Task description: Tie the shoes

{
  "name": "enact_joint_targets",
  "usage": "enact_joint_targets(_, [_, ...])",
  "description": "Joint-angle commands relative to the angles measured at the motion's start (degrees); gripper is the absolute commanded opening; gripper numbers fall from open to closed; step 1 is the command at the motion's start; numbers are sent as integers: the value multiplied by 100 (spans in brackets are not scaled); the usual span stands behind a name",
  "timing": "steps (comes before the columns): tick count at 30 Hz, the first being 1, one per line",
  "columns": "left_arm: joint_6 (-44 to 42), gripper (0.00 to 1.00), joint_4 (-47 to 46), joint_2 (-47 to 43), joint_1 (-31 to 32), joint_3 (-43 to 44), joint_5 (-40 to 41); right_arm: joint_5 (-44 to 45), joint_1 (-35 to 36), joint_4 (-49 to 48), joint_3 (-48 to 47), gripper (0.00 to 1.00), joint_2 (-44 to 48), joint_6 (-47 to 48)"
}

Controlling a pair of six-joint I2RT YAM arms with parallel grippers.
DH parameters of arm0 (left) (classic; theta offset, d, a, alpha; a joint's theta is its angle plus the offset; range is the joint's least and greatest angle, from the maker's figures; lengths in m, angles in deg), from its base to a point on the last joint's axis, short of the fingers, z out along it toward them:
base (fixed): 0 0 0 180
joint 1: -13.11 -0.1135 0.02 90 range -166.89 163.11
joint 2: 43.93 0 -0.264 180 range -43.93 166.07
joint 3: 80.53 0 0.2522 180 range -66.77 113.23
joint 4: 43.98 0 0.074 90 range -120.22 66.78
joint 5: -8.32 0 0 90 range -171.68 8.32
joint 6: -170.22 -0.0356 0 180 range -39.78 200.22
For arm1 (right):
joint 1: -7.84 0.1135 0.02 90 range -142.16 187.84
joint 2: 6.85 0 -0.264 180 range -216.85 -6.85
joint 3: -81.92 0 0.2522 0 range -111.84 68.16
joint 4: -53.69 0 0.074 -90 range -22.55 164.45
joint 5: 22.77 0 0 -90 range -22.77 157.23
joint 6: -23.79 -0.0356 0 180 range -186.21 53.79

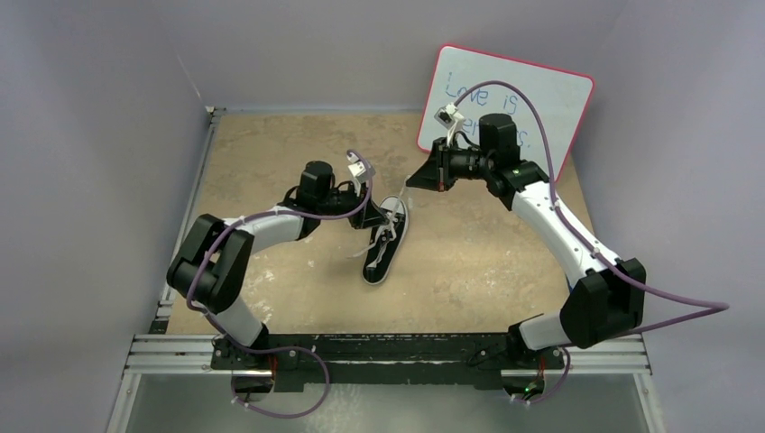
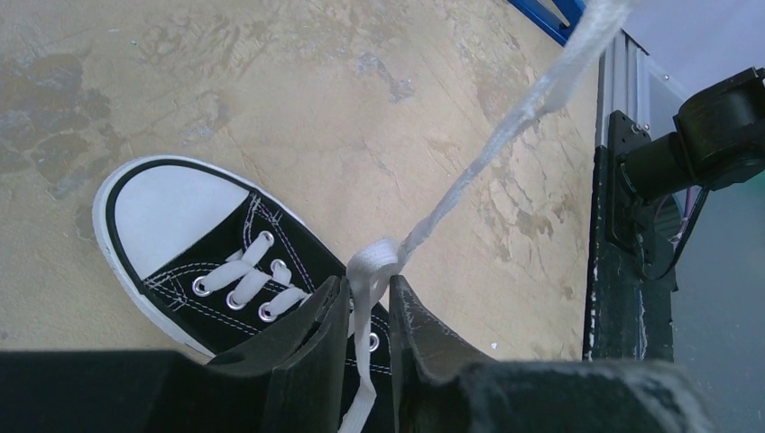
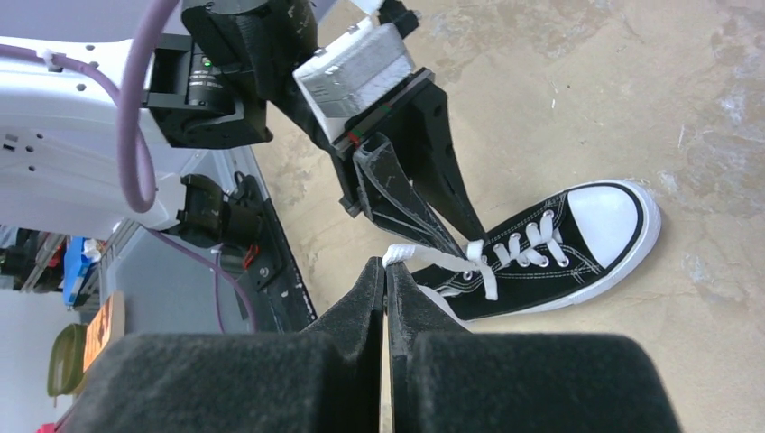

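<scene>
— Where do we find the shoe?

— We see the black sneaker [image 1: 381, 257] on its sole near the middle of the tan table [image 1: 505, 262]. It sits between the two arms, with its white toe cap turned away from their bases. A whiteboard [image 1: 532, 99] with blue writing leans at the far right corner.

— What do we make of the left gripper [image 2: 366, 281]?

— We find it just above the shoe's eyelets with its jaws slightly parted. A white lace [image 2: 505, 135] runs up through the gap, folded into a small bend at the fingertips. The gap looks wider than the lace, so we call this claw released rather than pinching.

— And the right gripper [image 3: 386, 269]?

— We see its two black fingers pressed together, clenched on the far end of that same lace. From the left wrist camera, the lace stretches in a straight line up and away from the shoe. The right claw hangs above the table, just beyond the toe end and close to the left fingers.
</scene>
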Motion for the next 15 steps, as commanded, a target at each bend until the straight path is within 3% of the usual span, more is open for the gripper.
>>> enact_joint_targets(1, [62,25,-505,119,79,260,-134,-324,-26,-290,-316,0,21,-42])
enact_joint_targets(10, [267,36,-813,202,111,204,23,-490,-24,-400,-312,0,-58,-113])
enact_joint_targets(12, [314,34,-838,274,114,270,28,-492,-26,-412,-299,0,-43,-126])
enact_joint_targets(15, [307,22,-816,330,116,341,30,-492,-22,-401,-290,0,-16,-135])
